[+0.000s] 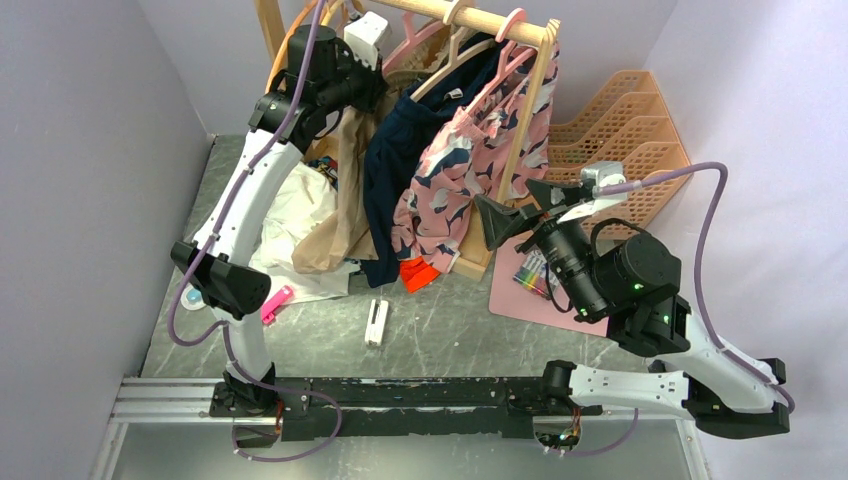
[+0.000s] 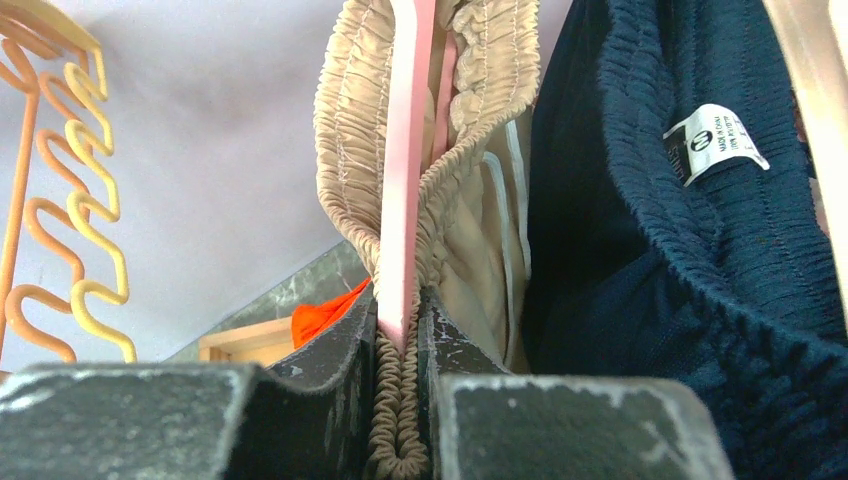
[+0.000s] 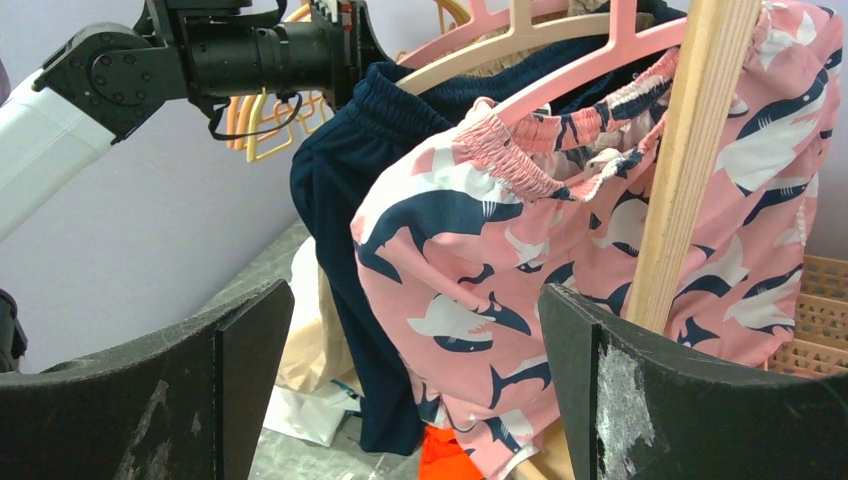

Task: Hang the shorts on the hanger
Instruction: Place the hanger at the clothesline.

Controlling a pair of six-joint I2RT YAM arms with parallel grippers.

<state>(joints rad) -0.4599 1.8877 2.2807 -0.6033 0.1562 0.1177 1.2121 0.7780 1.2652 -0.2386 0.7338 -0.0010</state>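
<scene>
Left wrist view: my left gripper (image 2: 400, 330) is pinching nearly shut on the gathered elastic waistband of the tan fabric shorts (image 2: 350, 130), with the flat bar of the wide pink plastic hanger (image 2: 407, 180) caught in the same bite. I'm clamping both together so the waistband isn't sliding off the bar, as I read it. The shorts are hanging up by the wooden clothes rail (image 1: 485, 22), with the waistband wrapping around the pink bar and the legs draping down toward the grey table (image 1: 450, 330). They're pressing against the navy blue garment (image 2: 650, 280) on one side. The orange wavy hanger (image 2: 25, 200) and yellow wavy hanger (image 2: 95, 200) are hanging apart on the other side. My right gripper (image 3: 410, 330) is hovering with its jaws wide apart, gripping nothing and facing the pink shark-print garment (image 3: 480, 260). It's probably standing by to steady things. I'm judging the task mostly done, but I can't tell whether the far end of the waistband is seated.
</scene>
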